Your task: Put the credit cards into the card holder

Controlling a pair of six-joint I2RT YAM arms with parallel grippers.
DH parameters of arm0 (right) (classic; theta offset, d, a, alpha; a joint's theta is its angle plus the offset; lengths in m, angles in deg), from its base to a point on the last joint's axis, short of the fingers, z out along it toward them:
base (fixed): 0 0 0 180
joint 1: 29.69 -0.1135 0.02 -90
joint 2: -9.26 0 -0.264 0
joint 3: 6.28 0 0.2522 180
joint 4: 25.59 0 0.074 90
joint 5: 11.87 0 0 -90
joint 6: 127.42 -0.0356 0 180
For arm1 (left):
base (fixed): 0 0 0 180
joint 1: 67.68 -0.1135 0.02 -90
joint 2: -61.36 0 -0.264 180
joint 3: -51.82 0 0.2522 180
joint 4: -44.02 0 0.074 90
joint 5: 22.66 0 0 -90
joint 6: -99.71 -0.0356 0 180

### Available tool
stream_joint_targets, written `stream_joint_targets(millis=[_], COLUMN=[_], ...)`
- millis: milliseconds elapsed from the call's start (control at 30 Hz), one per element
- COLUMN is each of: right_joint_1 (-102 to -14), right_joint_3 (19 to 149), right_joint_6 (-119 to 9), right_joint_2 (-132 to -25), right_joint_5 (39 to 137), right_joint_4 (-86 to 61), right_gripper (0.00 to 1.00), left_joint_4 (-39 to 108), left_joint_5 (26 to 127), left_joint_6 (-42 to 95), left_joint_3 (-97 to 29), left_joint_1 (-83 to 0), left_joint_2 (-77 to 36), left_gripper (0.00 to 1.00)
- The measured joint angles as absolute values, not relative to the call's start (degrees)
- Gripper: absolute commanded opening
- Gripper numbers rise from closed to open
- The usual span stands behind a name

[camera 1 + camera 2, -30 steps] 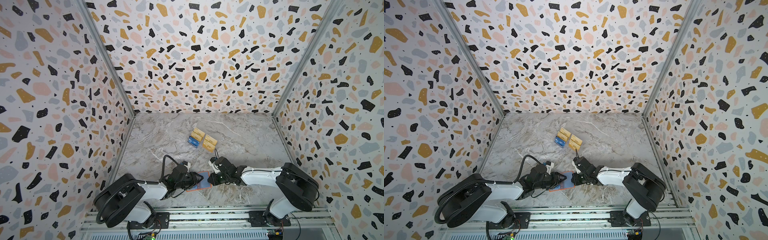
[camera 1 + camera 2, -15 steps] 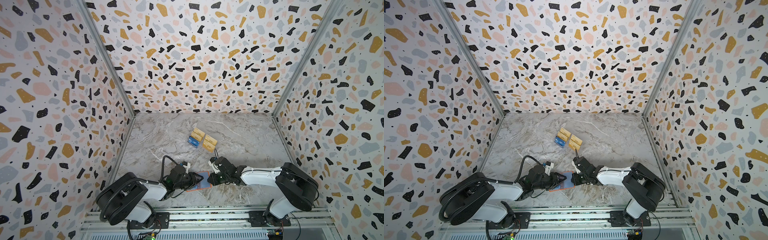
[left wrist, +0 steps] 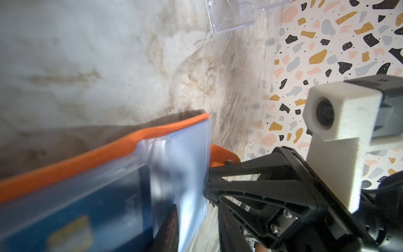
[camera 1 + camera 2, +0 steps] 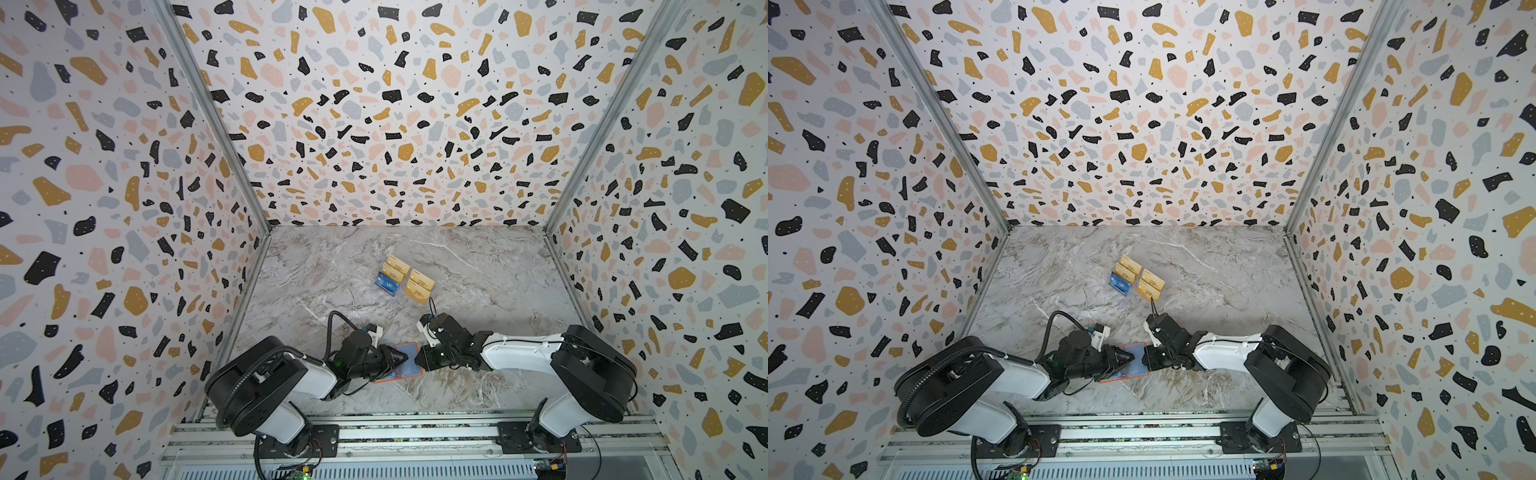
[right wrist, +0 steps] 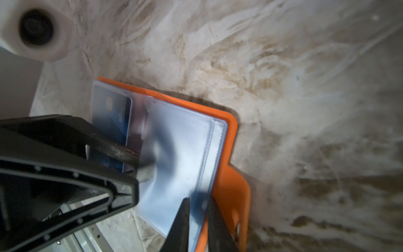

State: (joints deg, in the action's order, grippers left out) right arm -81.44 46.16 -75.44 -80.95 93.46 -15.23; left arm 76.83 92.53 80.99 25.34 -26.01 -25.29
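Observation:
The orange card holder (image 4: 409, 365) (image 4: 1133, 365) lies open near the table's front edge, its clear sleeves up. My right gripper (image 4: 419, 360) (image 5: 197, 209) is slightly open around the sleeves' outer edge, beside the orange cover (image 5: 231, 174). From the opposite side, my left gripper (image 4: 400, 360) (image 5: 137, 168) meets the holder. One of its fingers (image 3: 172, 227) reaches under a sleeve, and its jaws stand narrowly apart. A blue credit card (image 5: 113, 117) (image 3: 98, 203) lies partly inside a sleeve beside those fingers. Whether the left jaws grip it is unclear.
A clear acrylic rack (image 3: 231, 15) stands mid-table with several gold cards (image 4: 419, 284) and a blue VIP card (image 4: 388, 284) in it. Terrazzo walls close the left, right and back. An aluminium rail (image 4: 415, 432) with both arm bases runs along the front.
The left gripper's jaws have narrowed at the holder and the left arm has shifted slightly. The right gripper and the holder have stayed where they were.

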Motion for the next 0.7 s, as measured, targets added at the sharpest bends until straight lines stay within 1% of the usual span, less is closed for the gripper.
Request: stream_joint_targets(millis=[200,467,700], right_joint_1=[-81.5,-81.6,-81.7], right_joint_3=[46.2,46.2,46.2], right_joint_6=[-75.5,-75.9,-76.4], right_joint_2=[-81.0,-80.5,-78.5], right_joint_5=[93.4,93.0,92.7], right_joint_4=[-15.2,-14.7,-14.2], right_gripper=[0.17,0.17,0.17], left_joint_4=[75.2,71.5,68.7], left_joint_5=[92.5,92.3,92.3], left_joint_6=[79.8,77.4,75.2], left_joint_3=[24.7,23.4,23.2], left_joint_1=[-26.1,-26.3,-26.5], left_joint_2=[-25.8,-25.7,-22.8], left_gripper=[0.14,0.01,0.00])
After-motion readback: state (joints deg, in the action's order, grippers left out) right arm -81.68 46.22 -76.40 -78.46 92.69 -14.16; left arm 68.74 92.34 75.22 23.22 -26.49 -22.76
